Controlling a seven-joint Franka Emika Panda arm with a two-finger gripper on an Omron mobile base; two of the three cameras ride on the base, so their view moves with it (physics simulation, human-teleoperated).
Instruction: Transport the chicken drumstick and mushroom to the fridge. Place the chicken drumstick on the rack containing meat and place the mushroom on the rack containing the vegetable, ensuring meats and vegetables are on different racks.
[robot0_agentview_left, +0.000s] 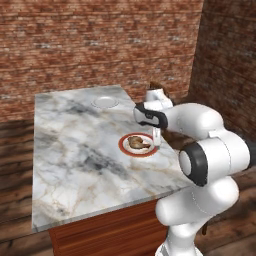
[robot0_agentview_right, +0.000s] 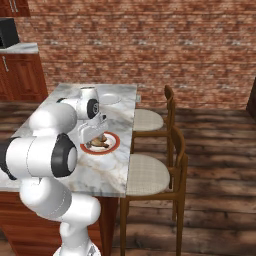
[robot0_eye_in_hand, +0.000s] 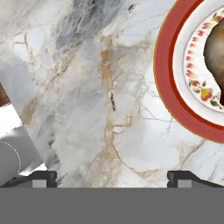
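Observation:
The chicken drumstick (robot0_agentview_left: 136, 142) (robot0_agentview_right: 98, 142) is a golden-brown lump on a red-rimmed plate (robot0_agentview_left: 126, 149) (robot0_agentview_right: 113, 145) near the right edge of the marble counter (robot0_agentview_left: 75, 150). My gripper (robot0_agentview_left: 156, 139) (robot0_agentview_right: 94, 135) hangs above bare counter on the robot's side of the plate, open and holding nothing. In the hand view the gripper (robot0_eye_in_hand: 113, 177) spans bare marble, with the plate (robot0_eye_in_hand: 170, 87) and part of the drumstick (robot0_eye_in_hand: 215, 57) off to the upper right. I cannot make out the mushroom; it may be hidden behind the hand. The fridge is out of view.
A small white dish (robot0_agentview_left: 105, 102) (robot0_agentview_right: 111, 98) sits at the counter's far end. Two wooden chairs (robot0_agentview_right: 150, 120) (robot0_agentview_right: 147, 175) stand along the counter's right side. Brick walls close the room, and wooden cabinets with a dark appliance (robot0_agentview_right: 7, 31) stand at the far left.

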